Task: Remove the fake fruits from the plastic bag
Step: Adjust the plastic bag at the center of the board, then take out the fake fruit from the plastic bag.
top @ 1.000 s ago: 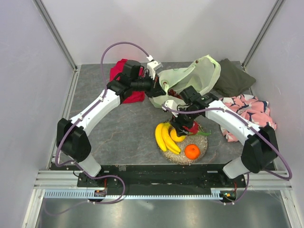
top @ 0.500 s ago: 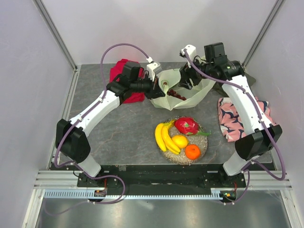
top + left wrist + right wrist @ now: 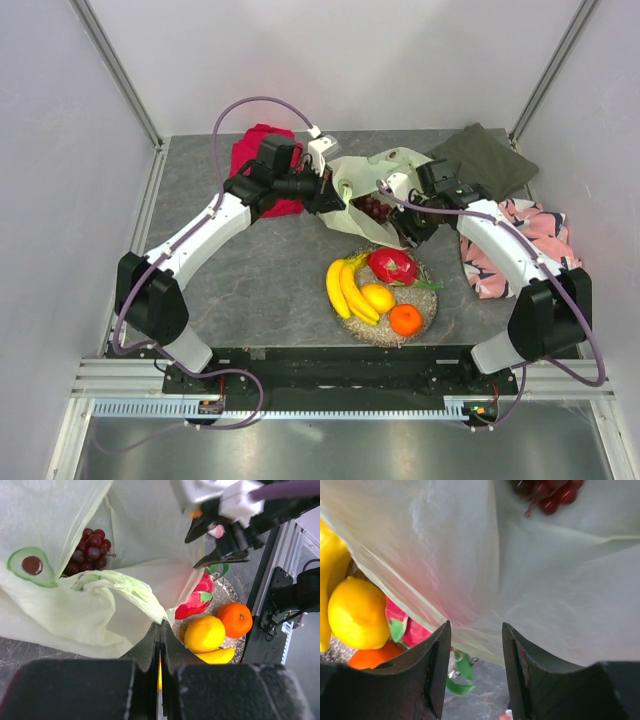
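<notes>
Clock directions are read on the overhead view, with 12 o'clock at the far wall.

**Plastic bag** [image 3: 400, 170]: lies on the table [image 3: 260, 270] just past centre, at 12 o'clock from the dish [image 3: 425, 300]. Its long axis runs roughly 9 to 3 o'clock. One lower corner points to 6 o'clock and overlaps the dish's far rim. The mouth gapes upward. An avocado print shows on the wall in the left wrist view.

**Grapes** [image 3: 86, 552]: inside the bag, visible through the open mouth. They are the only fruit seen in it.

**Dish contents:**
- The banana bunch [image 3: 345, 290] is on the 9 o'clock side, with its long axis running 11 to 5 o'clock.
- The dragon fruit [image 3: 392, 265] is at 12 o'clock.
- The lemon [image 3: 378, 298] is at the centre, touching the bananas.
- The orange [image 3: 404, 319] is at 5 o'clock, just beside the lemon.

**Left gripper** [image 3: 160, 627]: at the bag's 9 o'clock edge. The jaws are closed to a slit and pinch a fold of the bag's rim.

**Right gripper** [image 3: 474, 627]: at the bag's 4 o'clock side, between bag and dish. The jaws stand moderately wide with nothing clamped. The bag wall lies directly ahead of the fingers; contact cannot be told.

**Other items:**
- A red cloth [image 3: 255, 150] is at 11 o'clock, partly under the left arm.
- An olive cloth [image 3: 485, 160] is at 1 o'clock.
- A patterned cloth [image 3: 525, 235] is at 3 o'clock, partly under the right arm.
</notes>
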